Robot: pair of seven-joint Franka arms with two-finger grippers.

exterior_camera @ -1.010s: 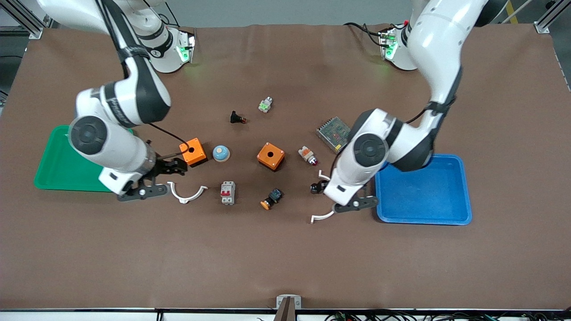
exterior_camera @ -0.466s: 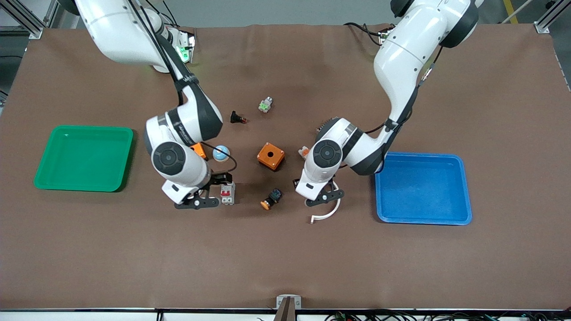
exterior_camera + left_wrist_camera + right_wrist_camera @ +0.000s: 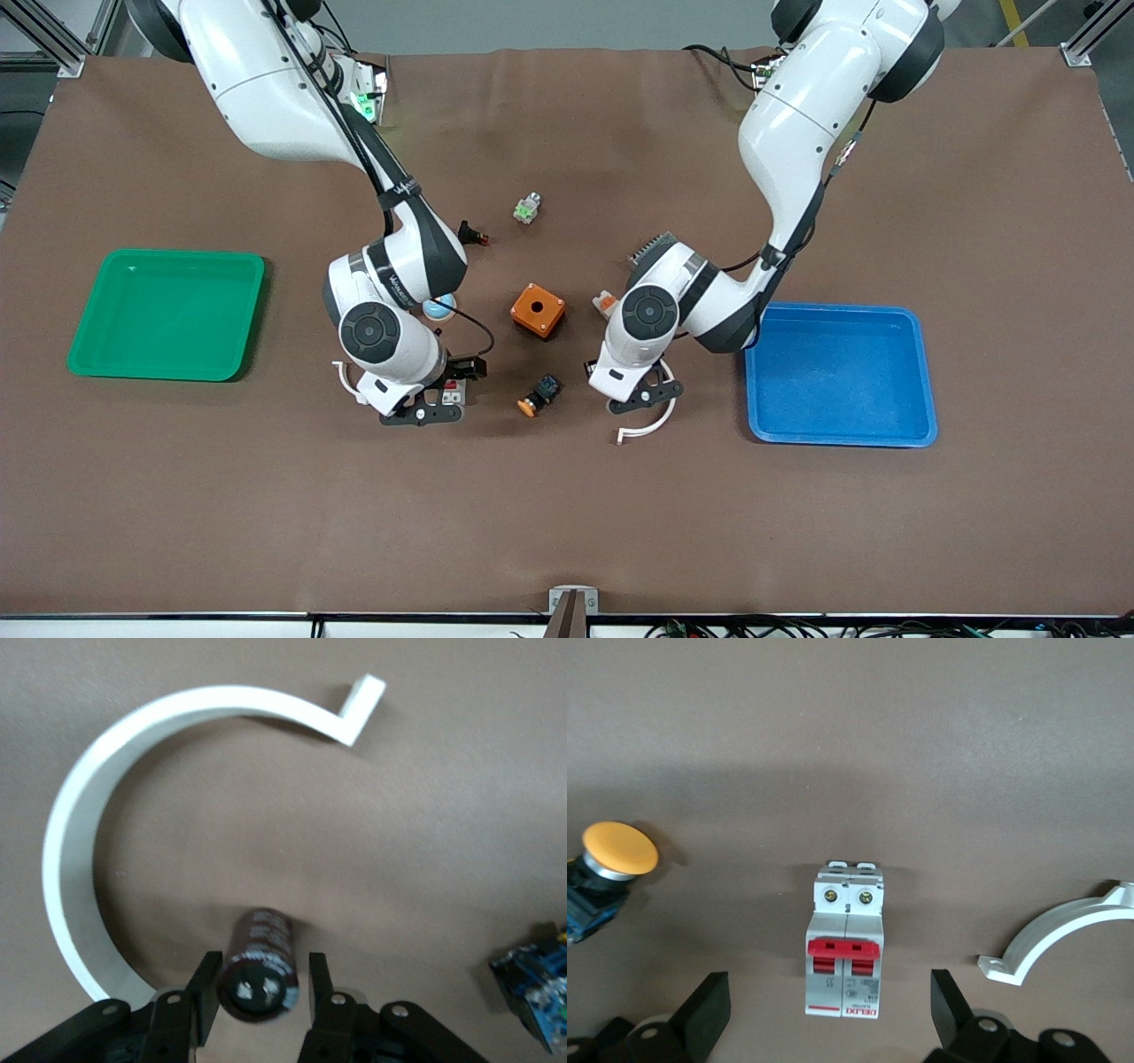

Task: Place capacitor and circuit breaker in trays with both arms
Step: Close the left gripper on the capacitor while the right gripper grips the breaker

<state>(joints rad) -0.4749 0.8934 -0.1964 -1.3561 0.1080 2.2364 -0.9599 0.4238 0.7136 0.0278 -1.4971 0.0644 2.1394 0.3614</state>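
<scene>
Brown table [image 3: 567, 514], green tray [image 3: 89, 354] and blue tray [image 3: 921, 434] bare, right gripper [image 3: 833, 1028] wide over circuit breaker [image 3: 843, 948], left gripper [image 3: 257, 1010] straddling capacitor [image 3: 259, 967].

Two trays [image 3: 166, 315]; two white clamps [image 3: 651, 425]; two orange boxes [image 3: 537, 311]; one circuit breaker [image 3: 845, 952].

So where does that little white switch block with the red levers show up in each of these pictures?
Front view: the circuit breaker lies on the table under the right gripper, mostly hidden by it.
Right wrist view: the circuit breaker sits mid-picture between the open fingers.
Left wrist view: not in it.
Shared landmark: the orange-capped button, beside the breaker, appears in the right wrist view too.
</scene>
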